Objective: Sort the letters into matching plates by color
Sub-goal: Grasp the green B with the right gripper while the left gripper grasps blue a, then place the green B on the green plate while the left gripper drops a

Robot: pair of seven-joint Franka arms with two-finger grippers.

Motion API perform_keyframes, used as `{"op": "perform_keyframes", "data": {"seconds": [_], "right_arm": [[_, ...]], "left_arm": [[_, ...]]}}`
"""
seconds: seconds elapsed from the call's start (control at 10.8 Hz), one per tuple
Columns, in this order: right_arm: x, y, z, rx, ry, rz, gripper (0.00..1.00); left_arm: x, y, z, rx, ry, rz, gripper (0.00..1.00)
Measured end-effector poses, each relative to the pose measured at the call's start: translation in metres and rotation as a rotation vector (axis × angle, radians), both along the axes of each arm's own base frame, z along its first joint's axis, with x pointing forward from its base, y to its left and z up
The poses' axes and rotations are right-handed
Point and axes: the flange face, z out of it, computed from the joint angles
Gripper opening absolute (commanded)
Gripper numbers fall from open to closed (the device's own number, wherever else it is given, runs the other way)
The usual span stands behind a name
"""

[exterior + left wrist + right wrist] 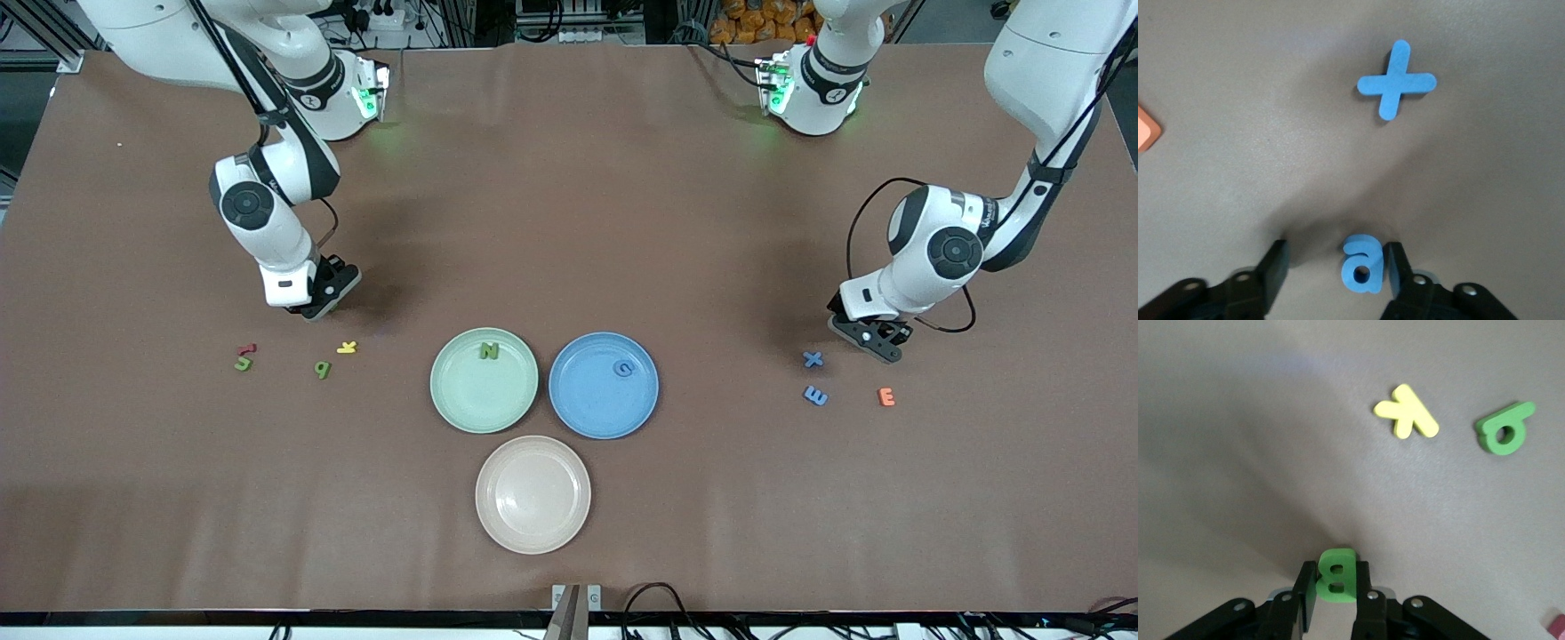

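Green first: my right claw (313,307) is clamped tight on a green B (1337,570), a finger pressed to each side. It sits low over the brown table (569,222) toward the right arm's end. In the front view my own fingers hide the B, and I cannot tell whether it is resting on the table or raised.

Lower in that view lie a yellow K (347,348), a green q-shaped letter (323,369) and a green S (243,364). A small red piece (248,348) touches the S, too small to read. My right wrist view shows only a pink corner (1557,628), cut off at the edge.

My left claw (876,345) is low over the table at the left arm's end, with its fingers apart around a blue a (1361,267). One finger (1395,263) is just against the letter and the other stands clear. The front view hides this letter under the claw. Near it lie a blue cross (813,359), a blue E (815,396) and an orange E (886,396), which the left wrist view crops to a corner.

Mid-frame, the green plate (444,396) holds a green N (489,351). The blue plate (578,418) beside it holds a blue letter (624,367), either G or C. A beige plate (533,493) lies below them.
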Motion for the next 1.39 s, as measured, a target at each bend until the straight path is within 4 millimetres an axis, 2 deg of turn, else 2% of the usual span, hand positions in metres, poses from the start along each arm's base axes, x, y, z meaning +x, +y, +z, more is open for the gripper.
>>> {"op": "perform_keyframes", "data": {"seconds": [0.37,0.65,0.74,1.11,1.39], "right_arm": [[0.015,0.019,0.013,0.061,-0.025,-0.17,0.06],[0.029,0.049,0.03,0.126,0.022,-0.33,0.05],[0.038,0.061,0.042,0.129,0.028,-0.388,0.05],[0.073,0.101,0.082,0.123,0.035,-0.552,0.05],[0.104,0.137,0.087,0.157,0.014,-0.633,0.05]], "left_arm": [[-0.003,-0.003,0.005,0.004,-0.007,0.064,0.0],[-0.004,-0.004,0.004,0.004,-0.008,0.097,0.0],[-0.004,-0.009,0.005,0.0,-0.01,0.12,0.0],[0.002,-0.052,0.018,-0.031,-0.043,0.217,0.0],[0.013,-0.078,0.033,-0.017,-0.036,0.283,0.0]]}}
